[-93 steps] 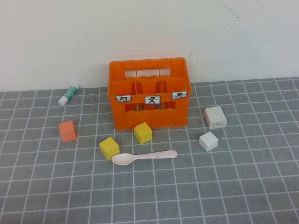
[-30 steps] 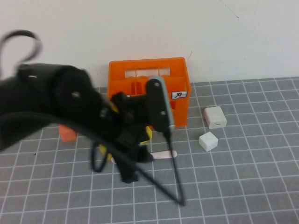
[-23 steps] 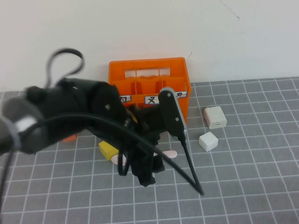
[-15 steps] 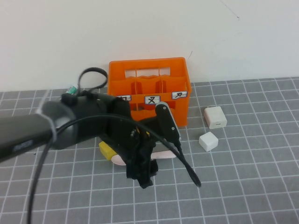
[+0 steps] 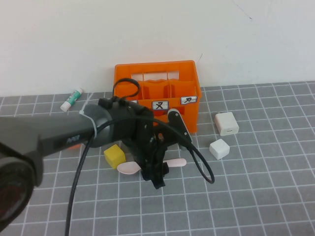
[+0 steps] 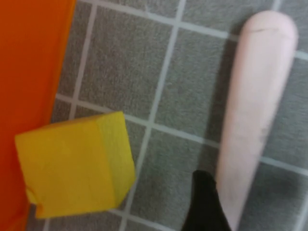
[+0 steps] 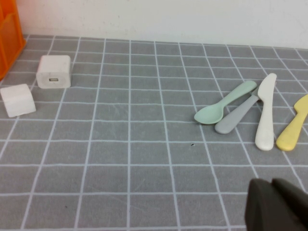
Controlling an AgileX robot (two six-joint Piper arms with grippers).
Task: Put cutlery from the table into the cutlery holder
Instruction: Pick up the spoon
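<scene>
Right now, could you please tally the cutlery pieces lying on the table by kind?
Spoons: 2 - pink spoon, mint spoon
Knives: 1 - white knife
Kind unclear: 2 - yellow piece, grey piece
Total: 5
Left tool hangs over the pink spoon; right tool sits near the other four.

Behind your workspace stands a plain off-white wall (image 5: 157, 34), and it fills the upper part of the high view. It carries a few thin dark marks (image 5: 242, 11) toward its upper right; they may be scratches or cracks, though you cannot tell which from here. The wall meets the table (image 5: 256, 196) along a straight seam that runs the full width of the view. The table is a flat grey surface ruled with a grid of thin white lines. The light falls soft and even, and the shadows on the grey are only faint and short.
</scene>
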